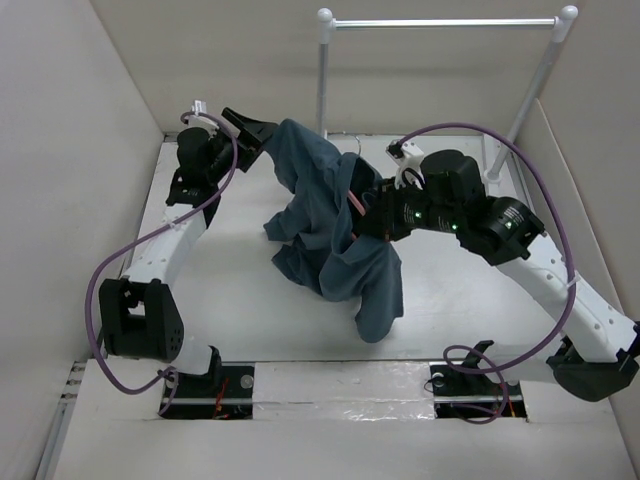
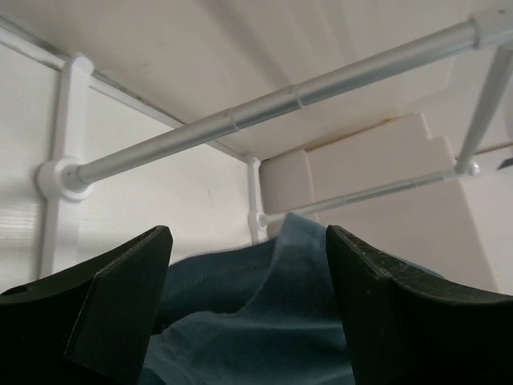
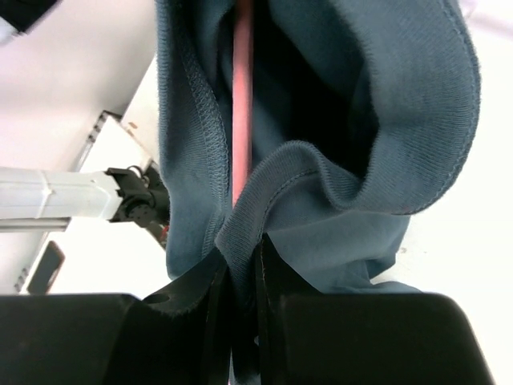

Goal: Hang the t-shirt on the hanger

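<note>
Dressing step in hand: t-shirt (image 1: 335,235) is bunched over hanger (image 3: 242,96) at mid-table. Hanger rod and collar fabric are pinched together by right gripper (image 3: 243,273). Left gripper (image 2: 248,265) jaws are spread, nothing held, beside the shirt's far edge. Next, likely: loose fabric to be grasped and pulled over the hanger's shoulder.

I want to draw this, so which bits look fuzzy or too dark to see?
Left wrist view: the black fingers up close look soft, and the rack bar has a bright sheen. Right wrist view: the t-shirt stitching is sharp, but its inner fold is black shadow. Top view: evenly lit.
</note>
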`<state>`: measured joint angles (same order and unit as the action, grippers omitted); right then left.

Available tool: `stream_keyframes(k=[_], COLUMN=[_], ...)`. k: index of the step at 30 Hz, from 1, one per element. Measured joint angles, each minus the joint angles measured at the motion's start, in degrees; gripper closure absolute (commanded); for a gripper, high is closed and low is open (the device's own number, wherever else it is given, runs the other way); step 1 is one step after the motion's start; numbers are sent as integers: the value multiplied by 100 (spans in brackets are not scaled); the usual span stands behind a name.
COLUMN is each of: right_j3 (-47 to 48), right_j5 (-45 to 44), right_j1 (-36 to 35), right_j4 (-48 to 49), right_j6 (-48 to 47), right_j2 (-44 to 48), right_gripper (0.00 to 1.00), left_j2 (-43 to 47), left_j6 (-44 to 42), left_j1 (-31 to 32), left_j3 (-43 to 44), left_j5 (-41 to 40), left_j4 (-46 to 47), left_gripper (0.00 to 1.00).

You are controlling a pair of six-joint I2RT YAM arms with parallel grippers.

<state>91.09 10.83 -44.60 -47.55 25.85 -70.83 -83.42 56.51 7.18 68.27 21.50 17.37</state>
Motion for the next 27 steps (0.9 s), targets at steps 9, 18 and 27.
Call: stream_keyframes(k=[9,18,27], right_j3=[-205,-393,-208], right_j5=[481,610,774], right_j1=[264,553,616], right_j4=[238,195,-286], right_j6=[120,142,26], right_j2=[44,260,557], right_gripper=[100,100,100], left_j2=[37,96,-219], left_j6=[898,431,-289], left_j1=[26,-144,-879], left_j3=[-339,695,2693], left_j5=[232,28,-256], left_j4=[1440,627,-66], left_gripper=[100,100,100])
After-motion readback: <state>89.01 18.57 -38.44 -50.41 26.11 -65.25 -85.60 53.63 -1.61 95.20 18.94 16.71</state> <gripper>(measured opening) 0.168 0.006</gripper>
